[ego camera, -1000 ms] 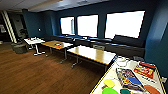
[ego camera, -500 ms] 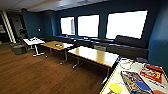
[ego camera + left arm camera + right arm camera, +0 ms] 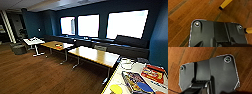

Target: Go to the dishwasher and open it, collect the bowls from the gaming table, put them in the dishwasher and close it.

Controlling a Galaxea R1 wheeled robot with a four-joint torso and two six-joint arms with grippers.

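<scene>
Three bright windows (image 3: 88,25) cross the upper middle of the head view; wooden benches (image 3: 96,56) stand at centre, a white bench (image 3: 140,72) with colourful boxes lower right. No dishwasher or bowls here to say where they are. Bowls would likely be stiff, slippery, best taken by the rim. Both wrist views face wooden floor (image 3: 183,15); whether either pincer is open, I cannot tell

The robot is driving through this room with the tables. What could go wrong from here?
1. The white table at the lower right is crowded with game boxes; passing close could knock them off.
2. The wooden tables stand on thin legs that reach into the open floor; the base might clip one.
3. The dishwasher is not in sight here, so a wrong turn may cost time.
</scene>
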